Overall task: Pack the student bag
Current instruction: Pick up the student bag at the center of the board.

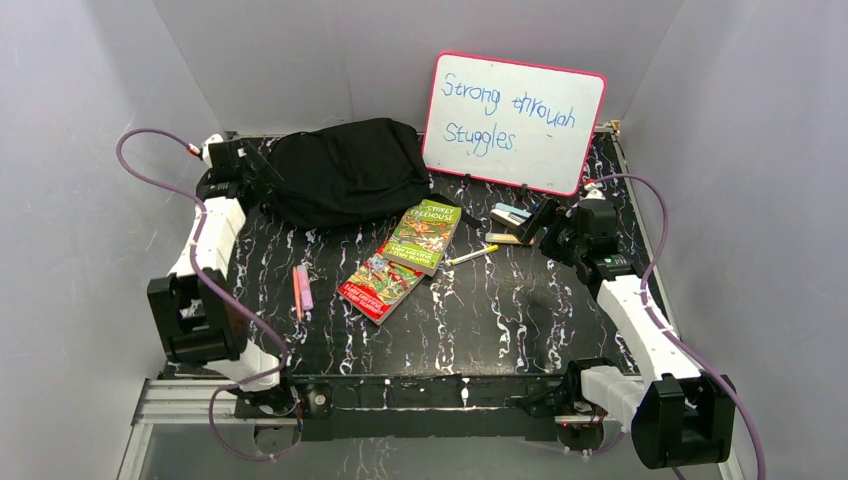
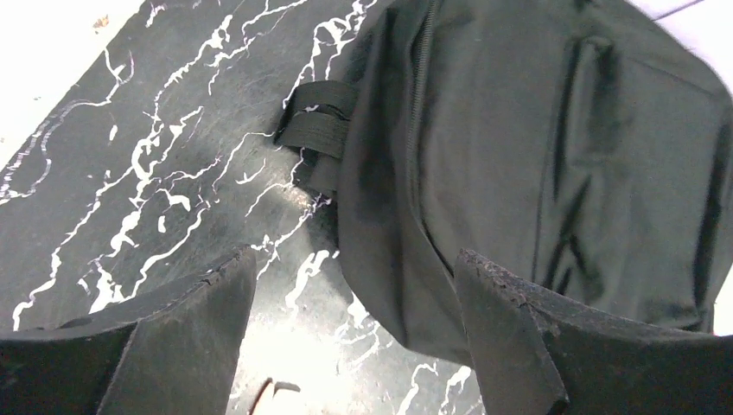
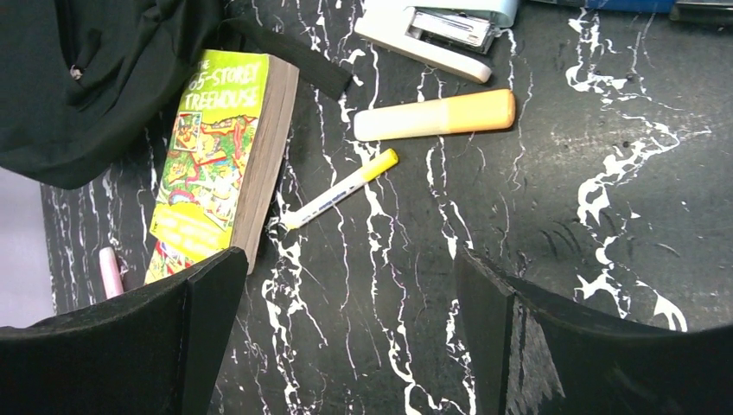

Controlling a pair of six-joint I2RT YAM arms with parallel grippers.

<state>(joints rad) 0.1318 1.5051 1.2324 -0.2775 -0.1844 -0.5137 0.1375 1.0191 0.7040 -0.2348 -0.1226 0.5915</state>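
Left hand (image 2: 354,259) stood with its two fingers wide apart and held nothing. It hung well above the far left corner of the counter (image 1: 480,320), just beside the student bag (image 1: 345,170). In the left wrist view the bag filled the right side. One finger was over the bag's near edge and the other was over bare counter. A short strap loop (image 2: 315,130) stuck out of the bag's side towards this hand, and a zip (image 2: 419,86) ran away from it along the fabric. Whether the zip was open, I could not tell.

From above, the bag lay flat at the back left, with its long axis about across the counter, from the left hand towards the whiteboard (image 1: 515,120). The right hand (image 3: 347,259) was also spread open and empty. It hovered on the right side over the small things: a stapler (image 3: 436,35), an orange highlighter (image 3: 436,115) and a yellow pen (image 3: 341,190). The books (image 1: 405,260) lay between the two hands, and their far end touched the bag's front edge. Two pink pens (image 1: 302,288) lay apart, nearer the left arm.

In my judgement the left arm was clearly the nearer one to the bag, which lay directly ahead of it and a little to its right. The right arm was nearer to the things to be packed.
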